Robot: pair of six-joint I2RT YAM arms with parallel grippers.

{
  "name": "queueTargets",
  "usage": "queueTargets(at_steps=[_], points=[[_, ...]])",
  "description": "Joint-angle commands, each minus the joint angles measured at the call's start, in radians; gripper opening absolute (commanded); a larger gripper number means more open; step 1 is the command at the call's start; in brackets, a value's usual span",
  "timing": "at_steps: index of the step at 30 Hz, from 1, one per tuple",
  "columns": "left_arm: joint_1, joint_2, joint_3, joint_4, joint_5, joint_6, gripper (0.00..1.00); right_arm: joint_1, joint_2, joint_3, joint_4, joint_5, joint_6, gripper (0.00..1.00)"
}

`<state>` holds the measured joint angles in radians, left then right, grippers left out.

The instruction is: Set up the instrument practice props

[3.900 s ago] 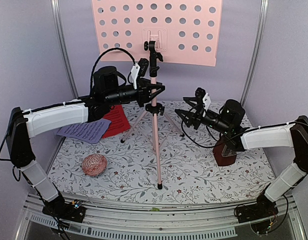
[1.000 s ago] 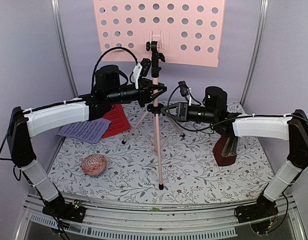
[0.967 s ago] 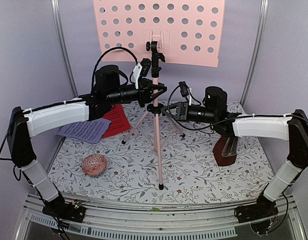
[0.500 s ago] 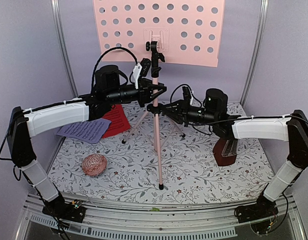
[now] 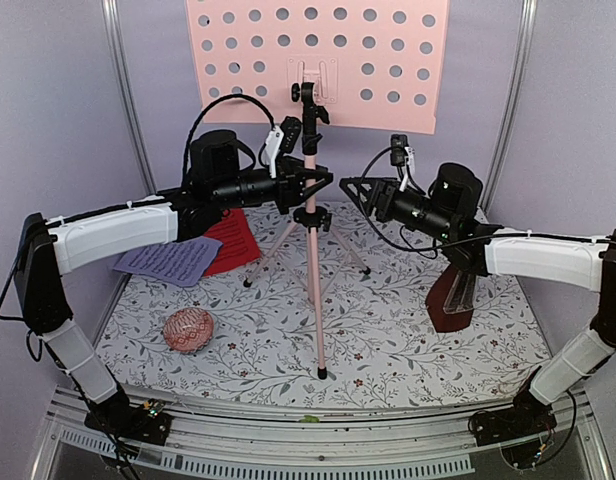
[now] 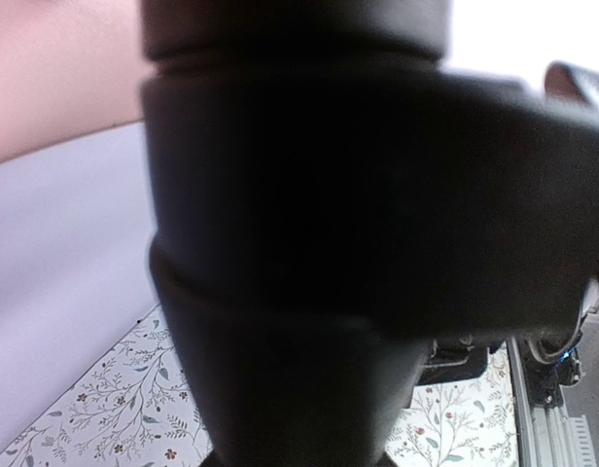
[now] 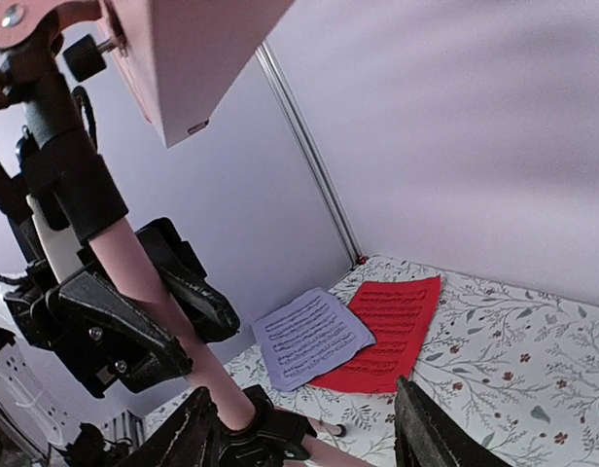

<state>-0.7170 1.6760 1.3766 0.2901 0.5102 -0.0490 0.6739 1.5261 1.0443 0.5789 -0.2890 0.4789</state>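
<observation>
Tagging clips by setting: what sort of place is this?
Likely a robot test booth, not a music room: lavender walls and metal corner posts box in a floral-patterned tabletop, and the left arm and right arm are bolted to a rail at its near edge.

— The stand (image 5: 315, 290) is showing a smooth, pink-painted pole, metal by the look, with matt black plastic joints.
— And the desk (image 5: 378, 112) is reading as a thin, matt pink sheet punched with holes.
— The lavender page (image 7: 309, 341) and red page (image 7: 392, 331) are looking like matt printed paper.
— The metronome (image 5: 450, 305) is gleaming, dark red-brown and glossy; wood or plastic, I am not making out.
— The table cover (image 5: 388, 340) is looking matt and printed. The ball (image 5: 189, 330) is showing a ridged pink surface.
— The arm shells (image 5: 113, 235) are shining as smooth white plastic.
</observation>
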Motion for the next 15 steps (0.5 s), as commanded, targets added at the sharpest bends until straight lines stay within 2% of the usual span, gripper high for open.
queueTargets(at_steps=[1,5,9,11,15], points=[[0.004,-0.003,-0.005,-0.078,0.033,0.013,0.0,0.001,-0.047,-0.049,0.089,-0.007,-0.372,0.62],[0.004,-0.004,-0.004,-0.078,0.035,0.006,0.0,0.003,-0.077,-0.134,0.201,-0.062,-0.669,0.63],[0.004,-0.004,-0.002,-0.078,0.039,0.003,0.0,0.01,-0.084,-0.173,0.212,-0.104,-0.938,0.64],[0.004,-0.002,0.001,-0.079,0.039,0.002,0.0,0.026,-0.079,-0.189,0.212,-0.084,-1.082,0.64],[0.004,0.003,0.005,-0.079,0.042,-0.004,0.0,0.065,-0.037,-0.202,0.222,0.012,-1.47,0.65]])
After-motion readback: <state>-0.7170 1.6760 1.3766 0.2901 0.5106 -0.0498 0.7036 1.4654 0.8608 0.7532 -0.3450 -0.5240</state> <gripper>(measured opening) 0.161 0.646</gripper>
